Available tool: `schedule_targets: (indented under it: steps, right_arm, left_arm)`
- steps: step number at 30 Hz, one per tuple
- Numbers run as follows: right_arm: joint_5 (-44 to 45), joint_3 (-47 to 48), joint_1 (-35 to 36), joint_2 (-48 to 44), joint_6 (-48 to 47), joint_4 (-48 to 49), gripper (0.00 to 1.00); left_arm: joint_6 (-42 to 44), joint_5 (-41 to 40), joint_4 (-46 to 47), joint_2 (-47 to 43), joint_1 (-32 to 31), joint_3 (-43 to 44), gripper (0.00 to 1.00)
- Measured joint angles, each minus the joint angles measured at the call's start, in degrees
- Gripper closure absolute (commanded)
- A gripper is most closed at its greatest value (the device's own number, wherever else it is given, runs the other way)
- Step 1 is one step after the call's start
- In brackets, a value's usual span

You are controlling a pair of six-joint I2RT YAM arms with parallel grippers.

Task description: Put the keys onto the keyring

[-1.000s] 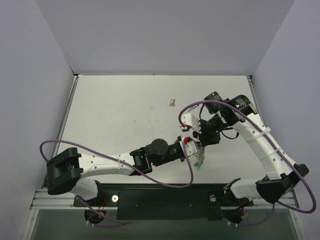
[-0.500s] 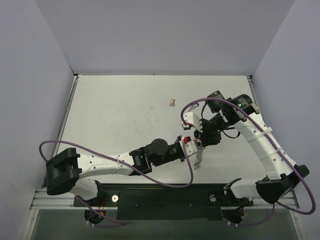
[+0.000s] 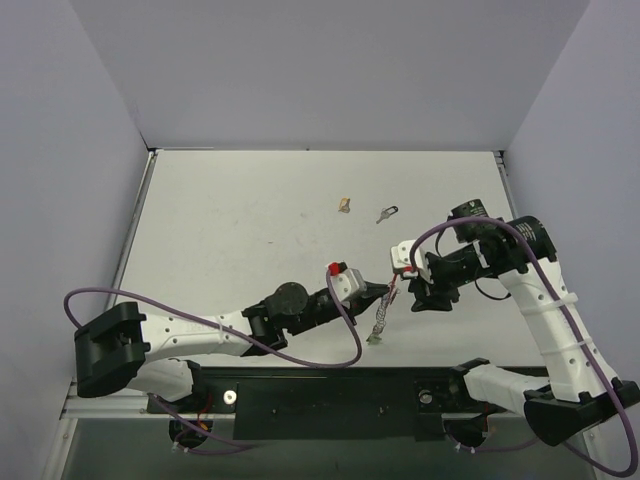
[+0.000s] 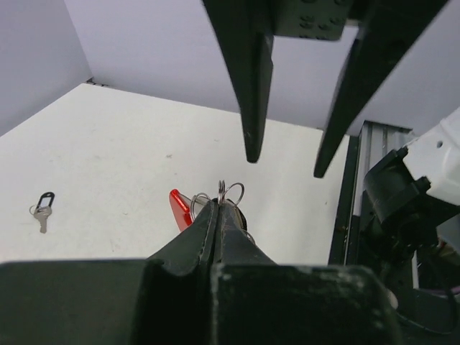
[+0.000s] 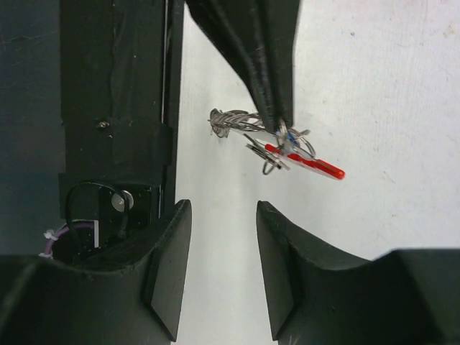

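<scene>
My left gripper (image 3: 387,291) is shut on the keyring (image 3: 381,318), pinching its thin metal ring at the fingertips (image 4: 219,203). A red tag (image 4: 180,208) sticks out beside the jaws and a silver chain part hangs below. My right gripper (image 3: 415,293) stands open just right of it, facing the keyring (image 5: 284,140), with nothing between its fingers (image 5: 224,215). One small key (image 3: 386,213) with a black head lies flat on the table behind both grippers; the left wrist view shows this key (image 4: 42,210) at far left.
A small tan scrap (image 3: 345,205) lies on the white table (image 3: 230,220) left of the loose key. The black rail (image 3: 330,390) with the arm bases runs along the near edge. Grey walls close in the left, right and back sides.
My right gripper has opened, let go of the keyring and shifted a little. The left arm, now shut on the keyring, shifted slightly. A loose key now shows on the table.
</scene>
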Motion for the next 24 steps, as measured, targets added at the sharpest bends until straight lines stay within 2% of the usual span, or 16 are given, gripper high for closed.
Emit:
schedule_targets:
  steps: [6,11,24]
  right_arm:
    - [-4.6,-1.2,0.0,-0.7,-3.7,-0.3,0.63]
    - [-7.3,-1.2,0.0,-0.3,-3.7,0.5,0.63]
    - [-7.3,0.1,-1.7,-2.5,7.3,5.6,0.64]
  left_arm:
    - [-8.2,1.6,7.6,-0.7,2.1,-2.9,1.0]
    - [-11.7,2.4,11.5,-0.7,2.5,-3.9,1.0]
    - [-13.9,3.6,14.0,-0.7,2.7,-4.1,1.0]
